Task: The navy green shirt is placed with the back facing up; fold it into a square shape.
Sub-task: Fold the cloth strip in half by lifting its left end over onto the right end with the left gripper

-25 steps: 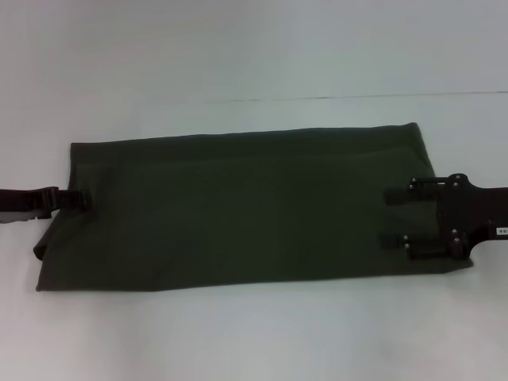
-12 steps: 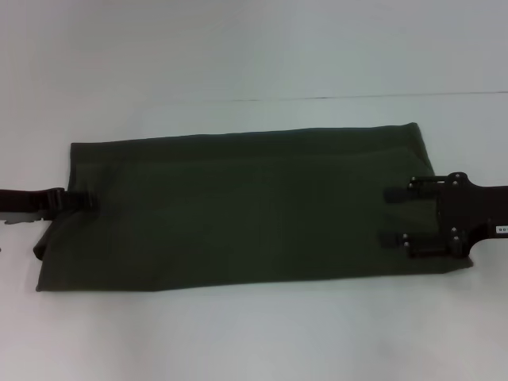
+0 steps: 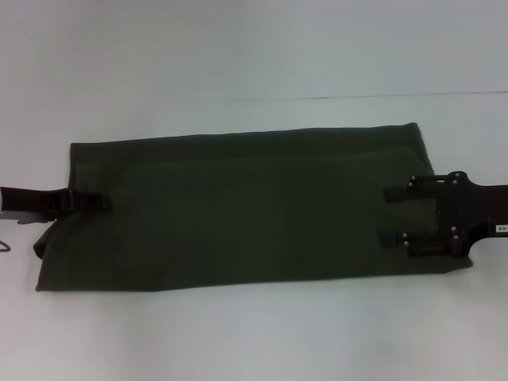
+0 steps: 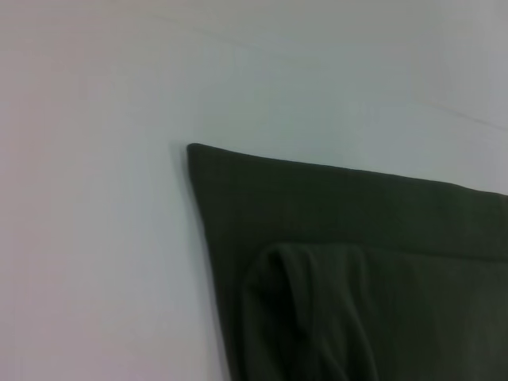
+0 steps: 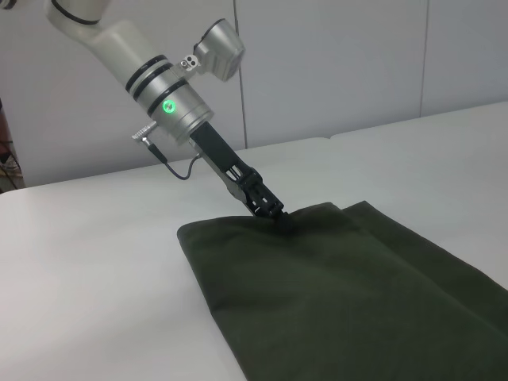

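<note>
Work surface: plain white table top (image 3: 238,333), lying beneath both claws and bearing the garment.

Garment: the navy green shirt (image 3: 238,210), a dark olive soft-knit piece already folded into a long band, plain side up. It spans the gap between the two claws, one short end under each. In the left wrist view a folded-under layer (image 4: 317,309) shows at the end near the left claw.

Right gripper (image 3: 394,216): black two-finger claw reaching in over the short end of the band on its side. Fingers stand apart, both tips held well above the fabric; no cloth is pinched between them.

Left gripper (image 3: 99,203): slim black claw on a silver arm, tip at the opposite short end. In the right wrist view (image 5: 279,218) the tip touches the cloth edge. Whether its fingers are apart or together cannot be told.

Step in hand: judged as the approach to grasp for the final cross-fold; the lengthwise folds appear done and the band is not yet a square.

Next move calls for: each claw to take a firm hold of all layers at its end, then one end carried over towards the other claw, edges aligned.

Caution: a hold on the top layer only would likely let the inner fold slip open.
</note>
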Robot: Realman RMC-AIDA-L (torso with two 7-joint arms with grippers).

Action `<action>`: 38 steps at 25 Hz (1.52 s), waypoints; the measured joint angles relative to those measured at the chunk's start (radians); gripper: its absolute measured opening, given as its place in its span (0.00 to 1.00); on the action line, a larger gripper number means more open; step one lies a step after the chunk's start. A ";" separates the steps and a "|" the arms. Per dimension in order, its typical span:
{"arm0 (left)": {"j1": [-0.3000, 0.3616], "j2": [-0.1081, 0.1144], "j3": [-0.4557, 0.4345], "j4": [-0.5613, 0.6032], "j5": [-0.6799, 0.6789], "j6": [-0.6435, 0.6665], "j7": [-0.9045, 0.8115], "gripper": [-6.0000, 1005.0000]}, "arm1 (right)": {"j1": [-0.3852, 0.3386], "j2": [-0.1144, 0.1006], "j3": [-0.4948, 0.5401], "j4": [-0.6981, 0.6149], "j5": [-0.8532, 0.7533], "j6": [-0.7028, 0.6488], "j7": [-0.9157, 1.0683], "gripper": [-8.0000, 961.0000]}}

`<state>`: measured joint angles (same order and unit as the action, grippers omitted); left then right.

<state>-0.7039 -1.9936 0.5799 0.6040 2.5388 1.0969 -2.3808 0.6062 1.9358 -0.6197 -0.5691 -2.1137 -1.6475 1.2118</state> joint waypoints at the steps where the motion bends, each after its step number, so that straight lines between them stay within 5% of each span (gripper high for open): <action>1: -0.001 0.000 0.000 0.000 0.000 0.003 0.000 0.88 | 0.000 0.000 0.000 0.000 0.000 0.000 0.000 0.80; 38: -0.039 0.012 0.000 -0.026 0.026 0.028 -0.074 0.88 | 0.003 0.002 0.000 -0.003 0.000 0.003 0.002 0.80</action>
<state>-0.7428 -1.9814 0.5798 0.5780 2.5649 1.1250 -2.4552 0.6089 1.9373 -0.6197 -0.5720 -2.1137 -1.6443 1.2134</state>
